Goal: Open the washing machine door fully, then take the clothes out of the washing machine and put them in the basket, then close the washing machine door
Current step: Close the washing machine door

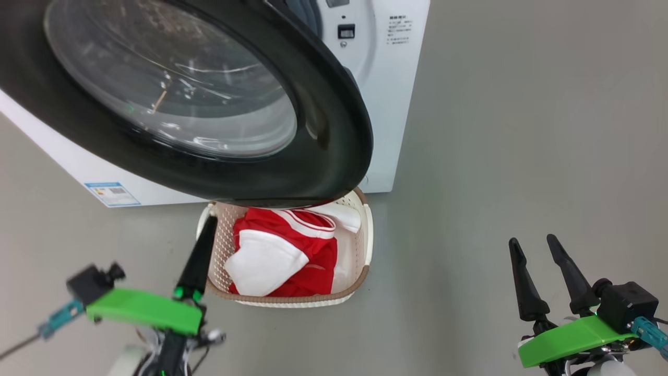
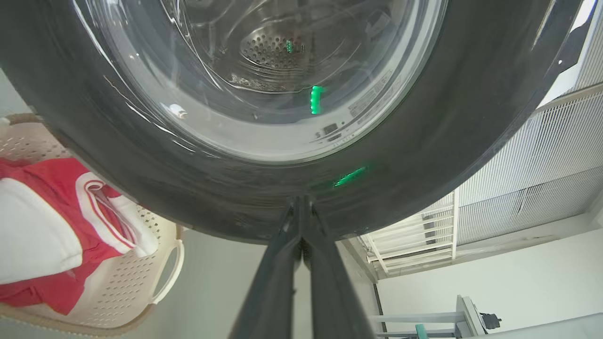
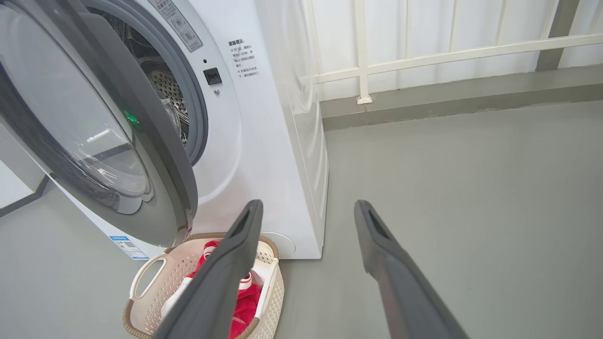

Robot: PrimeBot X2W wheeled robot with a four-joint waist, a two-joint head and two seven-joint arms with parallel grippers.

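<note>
The washing machine door [image 1: 334,130], black-rimmed with a clear glass bowl, stands partly open from the white washing machine [image 1: 396,104] and overhangs the basket [image 1: 368,240]. The red and white clothes [image 1: 308,261] lie in the basket on the floor. My left gripper [image 1: 210,219] is shut on nothing, beside the basket's left edge. In the left wrist view the left gripper [image 2: 300,200] points at the door's lower rim [image 2: 424,165]; contact is unclear. My right gripper [image 1: 532,243] is open, far right of the basket. In the right wrist view the right gripper [image 3: 307,207] frames the machine's right edge and bare floor.
Grey floor [image 1: 496,156] stretches to the right of the machine. A white railing [image 3: 424,56] runs along the wall behind. A blue label sticker [image 1: 112,193] sits low on the machine's front. The perforated drum [image 3: 165,84] shows through the gap behind the door.
</note>
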